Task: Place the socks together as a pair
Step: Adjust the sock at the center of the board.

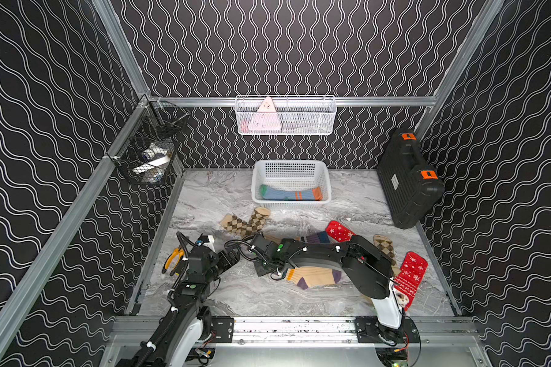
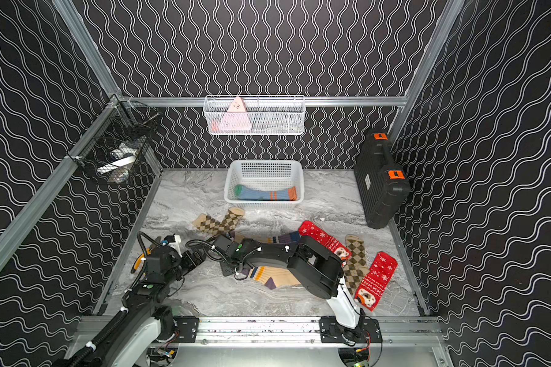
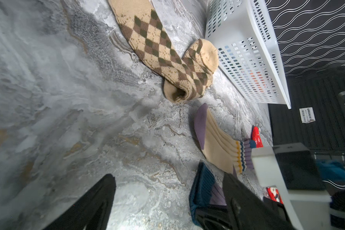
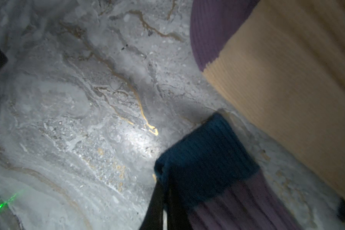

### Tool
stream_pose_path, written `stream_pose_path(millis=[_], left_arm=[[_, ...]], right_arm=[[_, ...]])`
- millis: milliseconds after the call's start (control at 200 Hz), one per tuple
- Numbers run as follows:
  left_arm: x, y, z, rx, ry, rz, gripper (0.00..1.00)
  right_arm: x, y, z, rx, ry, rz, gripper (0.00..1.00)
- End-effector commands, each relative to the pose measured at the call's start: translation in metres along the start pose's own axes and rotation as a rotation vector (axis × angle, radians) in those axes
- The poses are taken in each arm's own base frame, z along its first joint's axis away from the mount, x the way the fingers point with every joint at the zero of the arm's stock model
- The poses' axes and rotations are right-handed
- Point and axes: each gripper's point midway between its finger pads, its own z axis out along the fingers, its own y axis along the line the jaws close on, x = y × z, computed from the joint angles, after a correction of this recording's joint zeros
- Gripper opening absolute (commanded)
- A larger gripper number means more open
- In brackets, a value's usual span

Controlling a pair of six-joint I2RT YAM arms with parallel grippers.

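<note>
Right wrist view showed me the right gripper [image 4: 164, 191] pinching the teal cuff [image 4: 203, 163] of the near striped sock [image 4: 247, 203], which lay mid-way across the table [image 4: 78, 99] with its mate [image 4: 287, 79] just beyond. Being limp, light knit, it would sag and drag, so I judged the ribbed cuff the best hold. Both top views added what it missed: the left gripper [image 1: 231, 259], jaws spread and empty, just left of it.

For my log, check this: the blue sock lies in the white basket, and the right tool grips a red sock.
Wrong sock: the right tool grips the cream striped sock by its teal cuff, as the right wrist view shows. The blue sock does lie in the white basket.
</note>
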Motion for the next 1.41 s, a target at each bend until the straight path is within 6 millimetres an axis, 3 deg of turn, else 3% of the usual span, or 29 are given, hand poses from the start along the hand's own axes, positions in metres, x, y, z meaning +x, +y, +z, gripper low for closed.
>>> stream_pose_path(millis=[0,235,310,400,500,635,725,846,946,1126,1401], left_arm=[[-0.001,0.0,-0.004,-0.01,-0.006,0.003,0.89],[-0.011,-0.007,-0.017,-0.019,-0.04,0.029,0.89],[-0.012,-0.009,-0.018,-0.013,-0.046,0.027,0.88],[-0.011,-0.009,-0.018,-0.011,-0.041,0.029,0.88],[-0.011,-0.01,-0.016,-0.01,-0.036,0.032,0.88],[-0.011,-0.01,-0.015,-0.004,-0.036,0.035,0.88],[-0.013,-0.011,-0.013,-0.004,-0.038,0.037,0.88],[-0.014,-0.01,-0.01,-0.003,-0.038,0.036,0.88],[-0.012,-0.011,-0.007,0.001,-0.022,0.036,0.88],[-0.007,-0.015,-0.003,0.018,0.028,0.054,0.89],[0.019,-0.036,0.005,-0.009,0.128,0.217,0.88]], right_arm=[[-0.027,0.025,-0.039,-0.098,-0.062,-0.004,0.0],[-0.091,0.08,-0.16,-0.358,-0.278,-0.019,0.0],[-0.098,0.074,-0.19,-0.376,-0.346,0.005,0.0],[-0.095,0.043,-0.206,-0.326,-0.406,0.057,0.0],[-0.071,-0.011,-0.196,-0.236,-0.404,0.144,0.0],[-0.013,-0.096,-0.16,-0.121,-0.317,0.27,0.0],[0.023,-0.147,-0.146,-0.045,-0.286,0.354,0.0],[0.056,-0.195,-0.135,0.027,-0.262,0.454,0.03],[0.069,-0.215,-0.134,0.084,-0.255,0.495,0.08],[0.077,-0.237,-0.139,0.198,-0.251,0.513,0.34],[0.071,-0.25,-0.165,0.214,-0.33,0.557,0.42]])
